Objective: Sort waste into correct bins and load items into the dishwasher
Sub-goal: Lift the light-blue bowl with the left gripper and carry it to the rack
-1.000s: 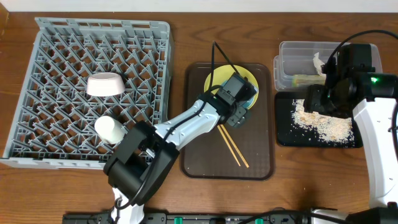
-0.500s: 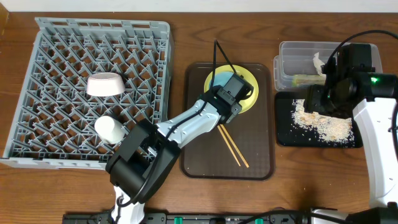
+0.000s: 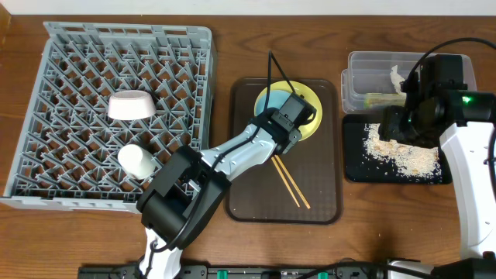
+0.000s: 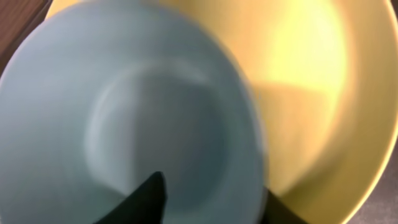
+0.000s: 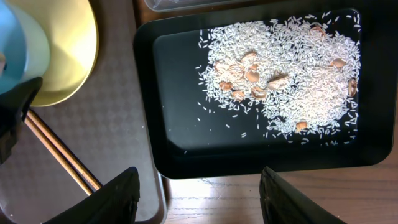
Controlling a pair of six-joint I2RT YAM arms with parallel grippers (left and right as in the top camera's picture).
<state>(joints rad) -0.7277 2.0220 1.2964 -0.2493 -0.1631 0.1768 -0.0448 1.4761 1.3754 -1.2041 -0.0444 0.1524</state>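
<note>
Overhead shows a brown wood-grain table filling the frame. At its left sits the grey dish rack, holding a white bowl and a small white cup. The dark brown tray at centre carries the yellow plate, the light blue bowl and the chopsticks. At right, the clear tub stands behind the black tray of rice crumbs. The left gripper has its fingers straddling the bowl's rim; I cannot tell whether they pinch it. The right gripper hangs over the black tray, fingers wide apart.

Our left gripper has slid off the yellow plate's near right rim toward the light blue bowl. Our left arm's base has swung slightly right.
</note>
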